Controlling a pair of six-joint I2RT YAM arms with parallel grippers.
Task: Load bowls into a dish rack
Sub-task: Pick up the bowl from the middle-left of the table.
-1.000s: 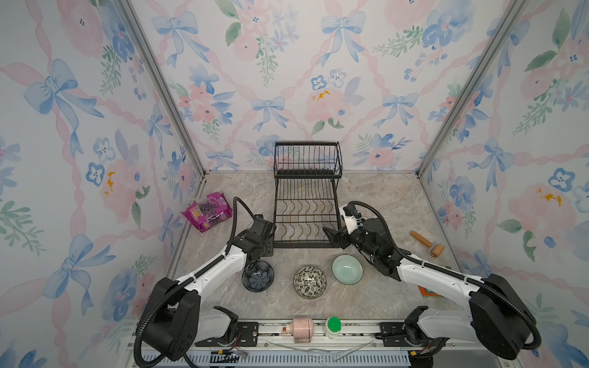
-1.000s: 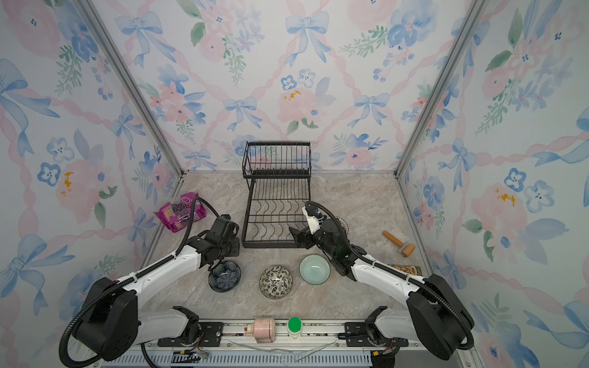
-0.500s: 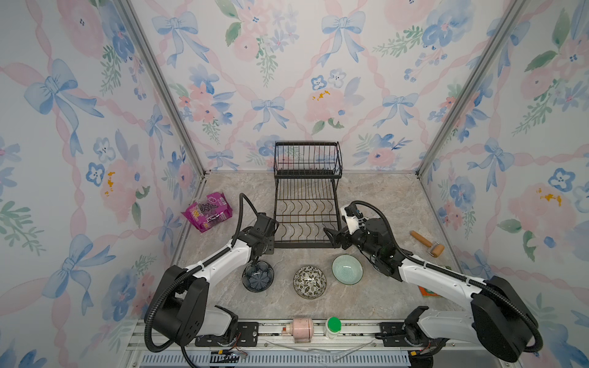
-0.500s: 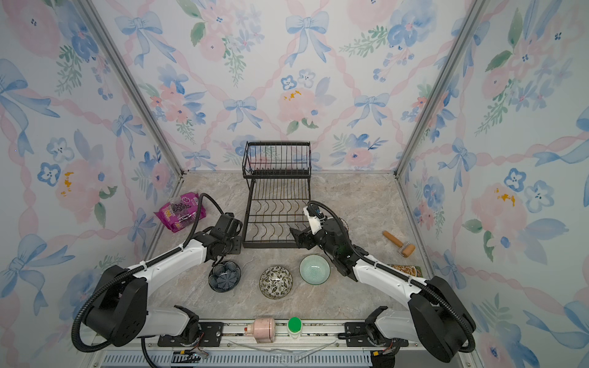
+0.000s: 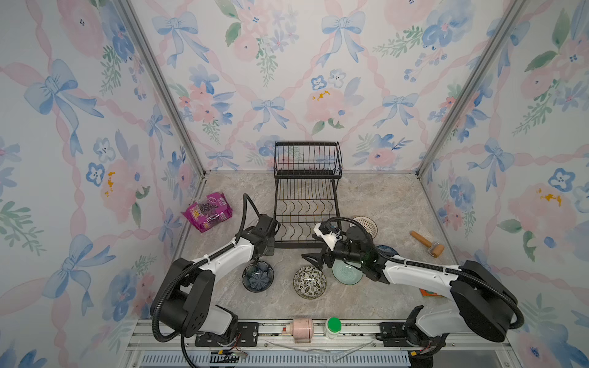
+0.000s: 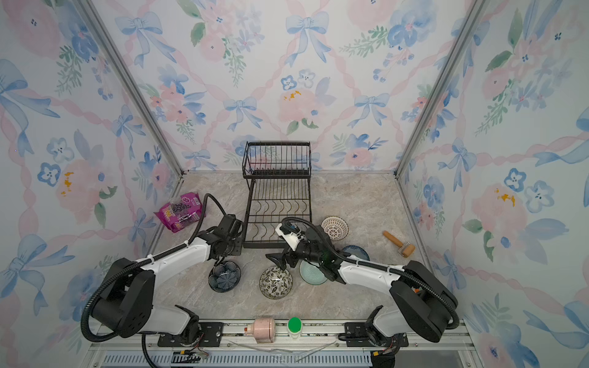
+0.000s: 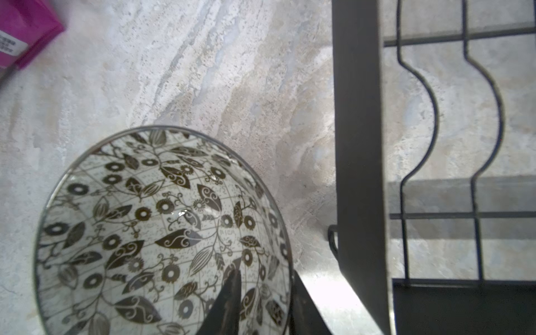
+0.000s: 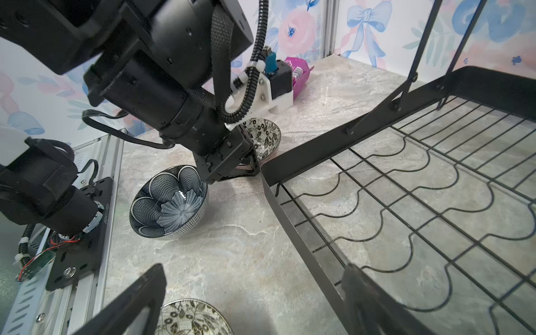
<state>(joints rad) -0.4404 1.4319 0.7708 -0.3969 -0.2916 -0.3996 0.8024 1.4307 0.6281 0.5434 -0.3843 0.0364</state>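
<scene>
Bowls sit on the counter [image 5: 382, 197] before the dish rack [image 5: 305, 204]: a dark blue petal bowl [image 5: 257, 276], a dark floral bowl [image 5: 309, 282] and a mint bowl [image 5: 347, 274] in a row near the front edge. The left gripper [image 7: 265, 284] straddles the rim of a black-and-cream floral bowl [image 7: 145, 226] at the rack's front left corner; whether it pinches cannot be told. The right gripper [image 8: 246, 304] hovers between row and rack, jaws wide apart.
</scene>
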